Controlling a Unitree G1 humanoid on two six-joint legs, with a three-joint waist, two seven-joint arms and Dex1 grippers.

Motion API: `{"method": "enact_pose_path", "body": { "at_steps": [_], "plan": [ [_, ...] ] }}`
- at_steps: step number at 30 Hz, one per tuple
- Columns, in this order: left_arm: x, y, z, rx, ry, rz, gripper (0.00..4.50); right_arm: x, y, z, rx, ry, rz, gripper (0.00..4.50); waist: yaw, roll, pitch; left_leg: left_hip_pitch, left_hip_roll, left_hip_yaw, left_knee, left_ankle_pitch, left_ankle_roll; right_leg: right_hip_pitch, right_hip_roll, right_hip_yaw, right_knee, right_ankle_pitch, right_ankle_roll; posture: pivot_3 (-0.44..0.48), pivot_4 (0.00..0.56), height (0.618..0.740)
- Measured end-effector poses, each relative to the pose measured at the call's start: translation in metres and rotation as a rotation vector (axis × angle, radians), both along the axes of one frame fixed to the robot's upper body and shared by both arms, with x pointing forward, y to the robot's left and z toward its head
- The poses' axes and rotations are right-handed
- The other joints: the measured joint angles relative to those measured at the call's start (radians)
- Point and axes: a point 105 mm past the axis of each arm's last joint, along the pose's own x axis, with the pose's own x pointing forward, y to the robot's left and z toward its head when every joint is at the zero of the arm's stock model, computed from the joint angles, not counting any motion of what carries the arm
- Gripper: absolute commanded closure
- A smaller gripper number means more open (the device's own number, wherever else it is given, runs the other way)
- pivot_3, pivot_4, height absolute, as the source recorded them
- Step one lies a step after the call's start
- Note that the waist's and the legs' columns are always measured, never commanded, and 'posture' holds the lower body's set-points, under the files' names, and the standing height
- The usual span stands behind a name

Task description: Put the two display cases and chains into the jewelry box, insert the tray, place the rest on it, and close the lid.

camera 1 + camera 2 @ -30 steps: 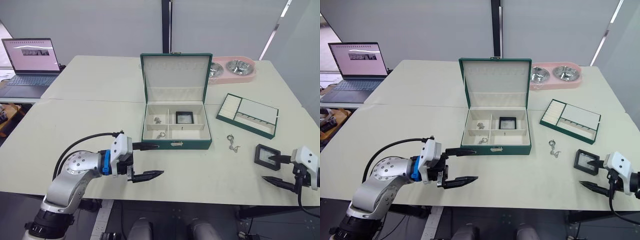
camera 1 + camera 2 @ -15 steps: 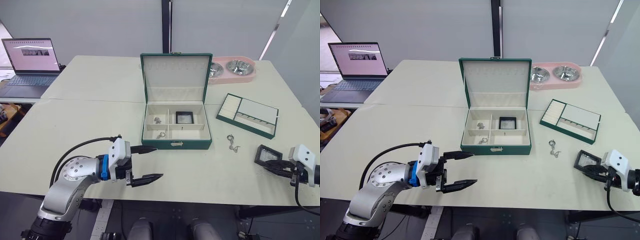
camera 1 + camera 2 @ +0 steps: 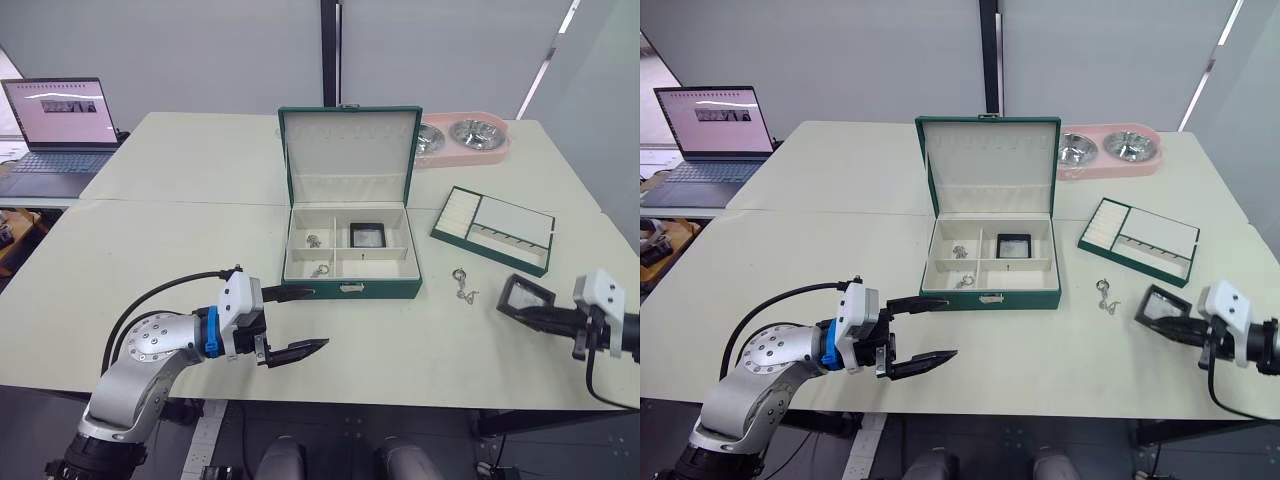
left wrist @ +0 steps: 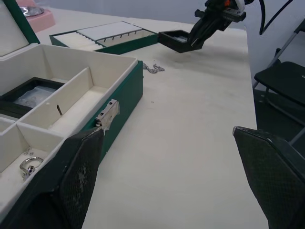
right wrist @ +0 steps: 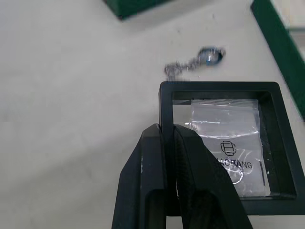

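Note:
The dark green jewelry box [image 3: 350, 288] stands open at the table's middle, its lid [image 3: 348, 150] upright. One display case [image 3: 367, 234] lies in a back compartment, and two chains [image 3: 314, 240] [image 3: 320, 270] lie in the left compartments. My right gripper [image 3: 522, 314] is shut on the frame edge of the second display case [image 5: 224, 143], holding it tilted just above the table right of the box. A third chain [image 3: 462, 284] lies on the table between box and held case. The tray [image 3: 493, 229] sits at the right. My left gripper [image 3: 312, 320] hovers open before the box's front left corner.
A pink double pet bowl [image 3: 465, 138] stands behind the box at the right. A laptop [image 3: 55, 125] sits open at the far left. The table's front edge runs close under both grippers. A black chair [image 4: 281, 81] stands beyond the table's right side.
My right gripper went from open beside the display case to shut on its frame, then lifted it and carried it a little left toward the box. The left gripper barely moved.

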Motion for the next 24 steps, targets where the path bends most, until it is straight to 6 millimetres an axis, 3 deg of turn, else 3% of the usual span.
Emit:
{"method": "enact_pose_path", "body": {
  "at_steps": [3,6,10,14,24],
  "plan": [
    [0.001,0.009,-0.002,-0.01,0.006,0.07,0.0,0.009,0.033,0.041,0.048,-0.061,0.098,4.5,-0.002,0.0,0.0,0.0,0.001,-0.001,0.0,0.0,0.0,0.0,0.0,-0.001,0.0,0.0,0.0,0.0,0.15,0.74],
    [-0.001,0.017,-0.005,-0.016,0.015,0.14,0.0,0.015,0.063,0.061,0.072,-0.06,0.191,4.5,0.003,0.0,0.0,-0.001,0.0,-0.002,0.0,0.0,0.0,0.0,0.0,-0.002,-0.001,0.0,0.0,0.0,0.15,0.74],
    [-0.003,0.031,-0.009,-0.034,0.026,0.249,0.0,0.027,0.099,0.068,0.084,-0.019,0.297,4.5,0.004,-0.001,0.001,-0.002,0.0,-0.002,0.0,0.0,0.0,-0.001,-0.001,-0.002,-0.001,0.0,0.0,0.0,0.15,0.74],
    [-0.005,0.031,-0.007,-0.068,0.013,0.309,0.0,0.044,0.128,0.07,0.101,0.008,0.374,4.5,0.004,-0.001,0.001,-0.002,0.0,-0.002,0.0,0.0,0.0,-0.002,-0.001,-0.002,-0.001,0.0,0.0,0.0,0.15,0.74],
    [-0.009,0.037,-0.002,-0.116,-0.013,0.442,0.0,0.067,0.172,0.072,0.06,0.09,0.492,4.5,0.003,-0.001,0.001,-0.003,0.0,-0.002,0.0,0.0,0.0,-0.005,-0.002,-0.002,0.001,0.0,0.0,0.0,0.15,0.74]
  ]
}}
